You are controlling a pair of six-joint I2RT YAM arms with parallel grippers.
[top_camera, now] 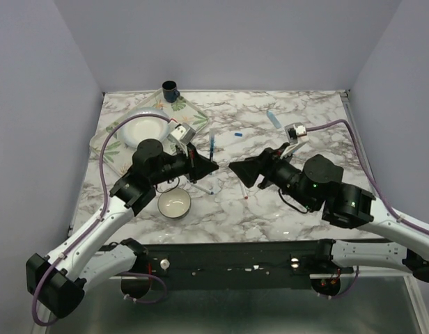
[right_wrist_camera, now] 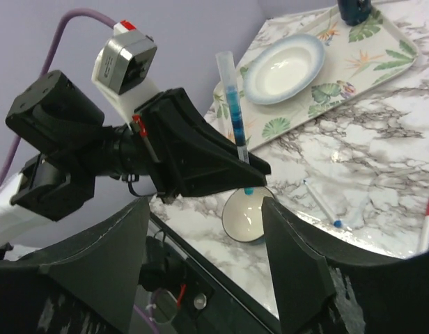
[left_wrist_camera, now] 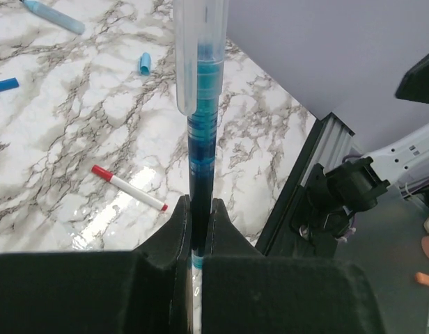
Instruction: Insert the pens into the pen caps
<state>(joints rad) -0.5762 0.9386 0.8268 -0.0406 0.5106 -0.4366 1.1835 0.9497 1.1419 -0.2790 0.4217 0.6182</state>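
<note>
My left gripper (top_camera: 213, 167) is shut on a clear-barrelled pen with blue ink (top_camera: 212, 142) and holds it upright above the table; the wrist view shows the jaws (left_wrist_camera: 200, 203) clamped on its dark lower part (left_wrist_camera: 201, 118). My right gripper (top_camera: 233, 170) is open and empty, facing the left one tip to tip (right_wrist_camera: 206, 205). On the table lie a white pen with red ends (top_camera: 244, 191) (left_wrist_camera: 129, 188), a thin white pen with a blue end (top_camera: 207, 186) (right_wrist_camera: 322, 203), a light blue pen (top_camera: 273, 118), a dark blue cap (top_camera: 237, 133) (left_wrist_camera: 5, 85) and a light blue cap (left_wrist_camera: 144, 63). No loose red cap shows.
A small white bowl (top_camera: 174, 203) sits near the table's front edge under the left arm. A leaf-patterned tray (top_camera: 193, 111) at the back left carries a white plate (top_camera: 146, 129) and a dark cup (top_camera: 170, 89). A metal rail (top_camera: 235, 254) runs along the near edge.
</note>
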